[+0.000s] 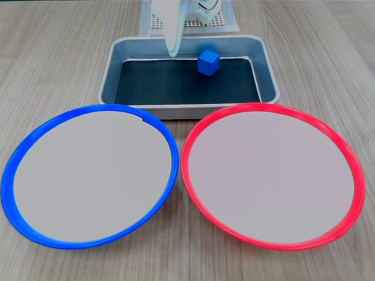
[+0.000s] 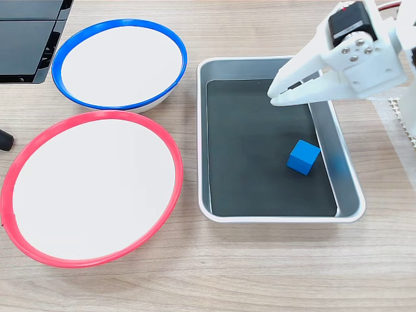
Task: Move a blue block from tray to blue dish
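My white gripper (image 2: 274, 93) enters a fixed view from the 2 o'clock corner, its fingers pointing toward 9 o'clock with the tips nearly together, nothing between them. In the other fixed view the gripper (image 1: 173, 54) descends from 12 o'clock, its tip pointing toward 6 o'clock.

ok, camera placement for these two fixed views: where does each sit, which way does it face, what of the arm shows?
A fixed view: raised above the front of the table, facing the arm's base across the blue dish and red dish; white fingers hang over the tray.
Another fixed view: high up, looking steeply down; the gripper enters from the right.
Shared: both dishes, the tray, the blue block on its floor.
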{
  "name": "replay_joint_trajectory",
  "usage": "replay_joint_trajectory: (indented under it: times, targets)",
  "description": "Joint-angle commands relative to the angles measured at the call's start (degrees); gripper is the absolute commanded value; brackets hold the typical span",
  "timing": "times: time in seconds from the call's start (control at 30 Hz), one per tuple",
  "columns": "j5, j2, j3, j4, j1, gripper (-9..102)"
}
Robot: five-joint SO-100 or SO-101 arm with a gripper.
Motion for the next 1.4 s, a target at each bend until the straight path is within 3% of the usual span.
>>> replay_joint_trajectory:
  times: [0.0, 0.27, 0.4, 0.47, 0.6, 0.77, 0.9, 1.03, 1.2, 1.37]
  targets:
    - [-0.3, 1.3, 0.0, 0.2, 0.2, 0]
    - [-0.8, -0.2, -1.2, 0.0, 0.5, 0]
    - [-17.2, -17.1, -17.5, -1.9, 3.2, 0]
    - [-20.7, -24.7, -27.1, -1.6, 4.7, 0]
    - [-27.2, -44.9, -52.0, 9.2, 2.6, 0]
    - [-57.0, -62.8, -70.1, 29.5, -6.2, 0]
    - [-91.7, -69.8, -69.5, 36.7, -10.4, 0]
    - [-113.7, -74.8, -66.7, 38.1, -11.4, 0]
    - [-128.7, -80.5, -66.4, 37.6, -12.5, 1]
    - [-135.4, -82.4, -64.8, 36.2, -13.4, 8]
